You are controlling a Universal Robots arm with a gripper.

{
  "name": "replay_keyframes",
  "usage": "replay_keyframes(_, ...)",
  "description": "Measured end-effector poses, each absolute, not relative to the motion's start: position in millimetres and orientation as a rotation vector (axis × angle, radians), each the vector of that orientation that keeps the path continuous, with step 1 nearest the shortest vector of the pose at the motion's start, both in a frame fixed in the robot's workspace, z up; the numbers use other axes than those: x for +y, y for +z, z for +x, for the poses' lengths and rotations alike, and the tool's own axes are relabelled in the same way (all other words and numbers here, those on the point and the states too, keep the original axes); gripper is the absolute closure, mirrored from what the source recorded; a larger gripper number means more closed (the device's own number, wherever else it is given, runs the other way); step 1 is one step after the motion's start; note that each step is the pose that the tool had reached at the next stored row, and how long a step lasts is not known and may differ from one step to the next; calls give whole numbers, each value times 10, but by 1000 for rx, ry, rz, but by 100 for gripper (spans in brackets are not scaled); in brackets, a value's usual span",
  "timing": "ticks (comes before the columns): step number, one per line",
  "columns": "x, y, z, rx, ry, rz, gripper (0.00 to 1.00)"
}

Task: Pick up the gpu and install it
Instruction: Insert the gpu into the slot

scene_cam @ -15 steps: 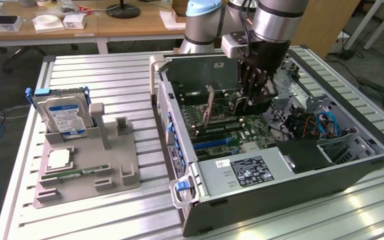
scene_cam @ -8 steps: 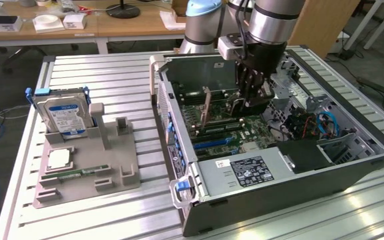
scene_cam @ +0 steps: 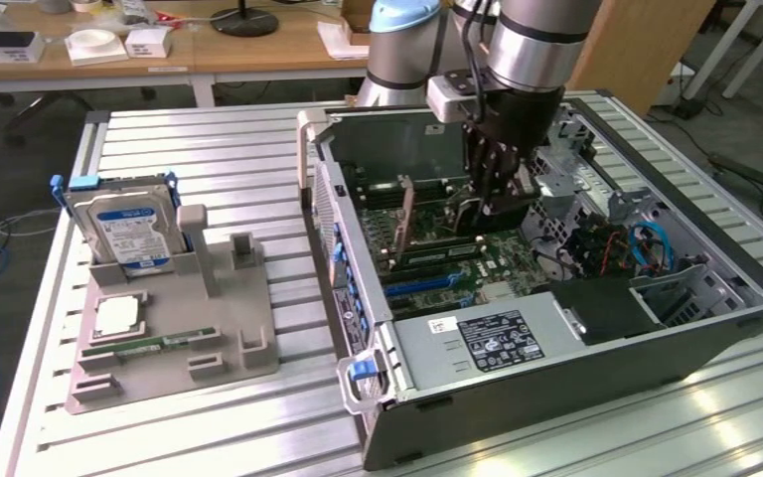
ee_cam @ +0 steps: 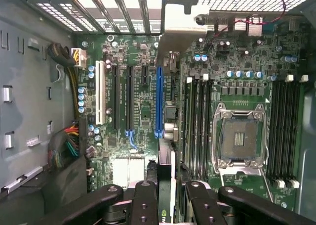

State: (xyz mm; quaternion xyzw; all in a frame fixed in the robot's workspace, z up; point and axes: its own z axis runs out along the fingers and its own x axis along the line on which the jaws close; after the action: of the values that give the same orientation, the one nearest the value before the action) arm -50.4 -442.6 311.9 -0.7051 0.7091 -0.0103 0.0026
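My black claw (ee_cam: pixel 165 198) grips the thin dark GPU card (ee_cam: pixel 166 185) edge-on by its top edge, above the blue slot (ee_cam: pixel 159 101) at twelve o'clock inside the open grey computer case (scene_cam: pixel 699 328). I judge the card light, stiff and fragile, best pinched by its edges; its face and connector stay hidden from me.

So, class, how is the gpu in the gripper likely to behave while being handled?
Probably stiff: the gpu stands edge-on in the gripper without visible sag. Likely light for its length, being so thin. Released on that narrow edge, it would probably tip over.
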Motion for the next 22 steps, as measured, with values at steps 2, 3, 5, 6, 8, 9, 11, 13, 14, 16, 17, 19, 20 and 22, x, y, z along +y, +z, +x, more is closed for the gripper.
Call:
replay_keyframes(2, -4426, 3109, -526, 2224, -33, -2212, 74)
replay_keyframes(3, -4426, 3106, -539, 2224, -33, -2212, 74)
replay_keyframes(5, -4426, 3098, -572, 2224, -33, -2212, 74)
replay_keyframes(6, -4426, 3093, -585, 2224, -33, -2211, 74)
replay_keyframes(8, -4426, 3086, -598, 2224, -33, -2212, 74)
replay_keyframes(9, -4426, 3084, -599, 2224, -33, -2212, 74)
replay_keyframes(11, -4426, 3074, -608, 2224, -33, -2212, 74)
replay_keyframes(13, -4426, 3066, -630, 2224, -33, -2212, 74)
replay_keyframes(14, -4426, 3064, -638, 2224, -33, -2212, 74)
replay_keyframes(16, -4426, 3057, -654, 2224, -33, -2212, 74)
replay_keyframes(17, -4426, 3053, -666, 2224, -33, -2212, 74)
replay_keyframes(19, -4426, 3046, -687, 2224, -33, -2212, 74)
replay_keyframes(20, -4426, 3044, -692, 2224, -33, -2212, 74)
replay_keyframes(22, -4426, 3039, -697, 2224, -33, -2212, 74)
